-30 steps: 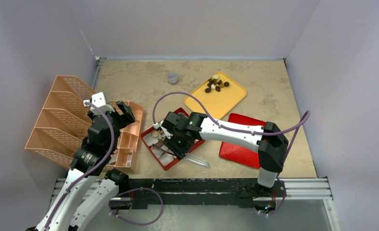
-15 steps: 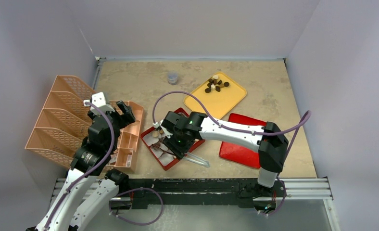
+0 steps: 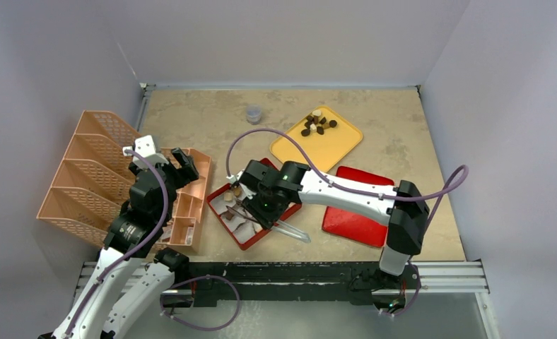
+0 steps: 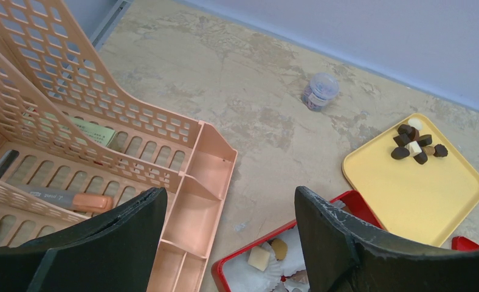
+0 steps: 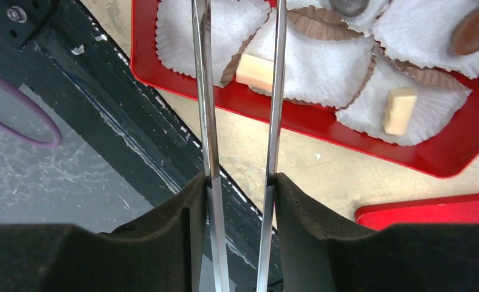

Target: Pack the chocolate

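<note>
Several chocolate chunks (image 3: 317,124), dark, light brown and cream, lie piled on the yellow tray (image 3: 332,150). The open red box (image 3: 251,238) holds white paper cups. In the right wrist view, two cream chunks (image 5: 255,71) and a brown one (image 5: 474,33) sit in cups. My right gripper (image 3: 265,205) is over the box, shut (image 5: 240,182) on metal tweezers (image 5: 275,91). The tweezers' arms stand apart and their tips run off the frame. My left gripper (image 3: 180,164) is open (image 4: 231,207) and empty above the peach organizer (image 4: 200,176).
A red lid (image 3: 357,212) lies right of the box. A small clear jar (image 3: 254,114) stands at the back. The peach file organizer (image 3: 92,176) fills the left side. The black rail (image 5: 134,140) runs along the near table edge.
My right wrist has risen a little over the box with the tweezers. The left arm has not moved.
</note>
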You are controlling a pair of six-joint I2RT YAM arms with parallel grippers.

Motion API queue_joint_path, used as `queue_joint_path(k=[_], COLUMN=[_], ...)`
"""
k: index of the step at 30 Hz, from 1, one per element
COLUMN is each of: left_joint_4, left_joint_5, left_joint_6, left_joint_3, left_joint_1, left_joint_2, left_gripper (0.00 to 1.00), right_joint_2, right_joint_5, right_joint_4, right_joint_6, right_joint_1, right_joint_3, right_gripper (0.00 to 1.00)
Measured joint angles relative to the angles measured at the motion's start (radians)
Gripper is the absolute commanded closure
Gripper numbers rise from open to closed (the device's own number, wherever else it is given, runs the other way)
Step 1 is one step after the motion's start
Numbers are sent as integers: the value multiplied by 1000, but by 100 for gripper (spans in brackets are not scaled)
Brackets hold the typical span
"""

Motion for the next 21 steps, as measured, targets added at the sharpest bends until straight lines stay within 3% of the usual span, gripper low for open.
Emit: queue_joint_path(k=[8, 21], left_joint_4=[0, 0], left_joint_5=[0, 10], left_joint_6=[0, 0], left_joint_3=[0, 0], left_joint_1=[0, 0], left_joint_2=[-1, -7], left_gripper=[24, 24], right_joint_2=[-93, -150], right_joint_5=[41, 142], right_joint_4=[-37, -39], right_joint_6=[-12, -96], right_joint_1=[-98, -507], right_joint_3=[2, 2], right_gripper=[56, 55])
